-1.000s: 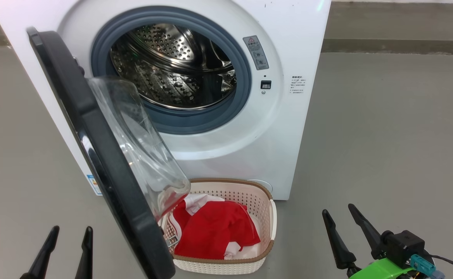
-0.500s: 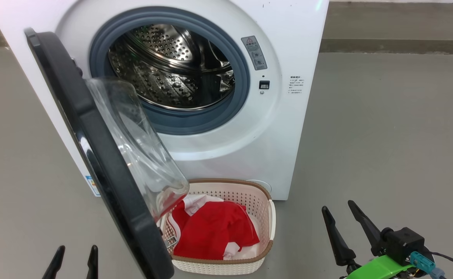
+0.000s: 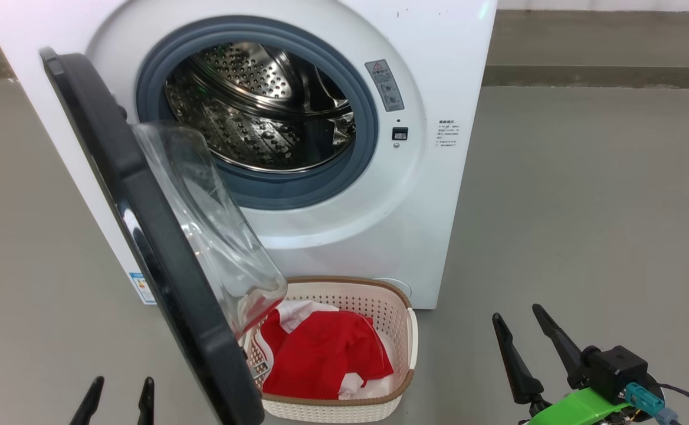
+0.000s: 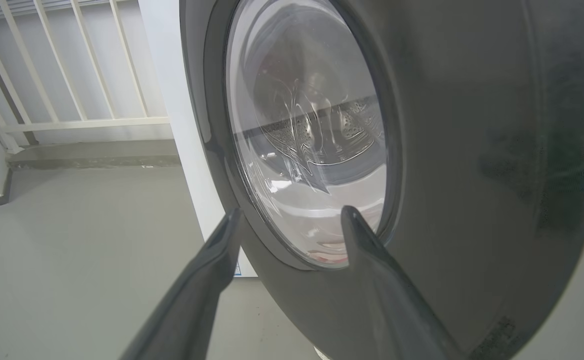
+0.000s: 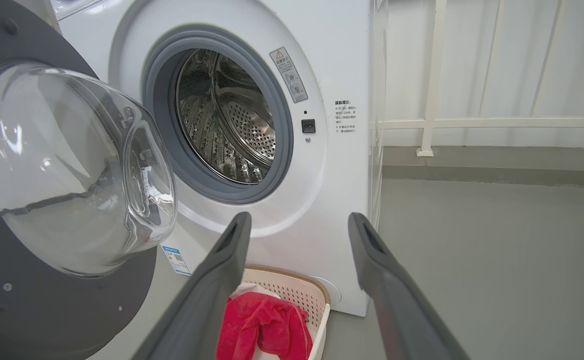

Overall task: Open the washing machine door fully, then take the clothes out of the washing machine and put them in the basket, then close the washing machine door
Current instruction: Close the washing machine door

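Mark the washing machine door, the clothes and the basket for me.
washing machine door (image 3: 167,265), head view, on its black rim.
clothes (image 3: 321,354), head view, on the red fabric.
basket (image 3: 374,304), head view, on its perforated back wall.

We can't see the basket (image 3: 410,339) fully, the washing machine door (image 3: 161,254) covers its left end; label sticker (image 3: 446,133) is unreadably tiny.

The head view looks down from above at the big white front-loading washing machine (image 3: 427,224), the right wrist view faces the same perforated steel drum (image 5: 232,130) from lower down, and the left wrist view sits close outside the round black-rimmed glass door (image 4: 472,150).
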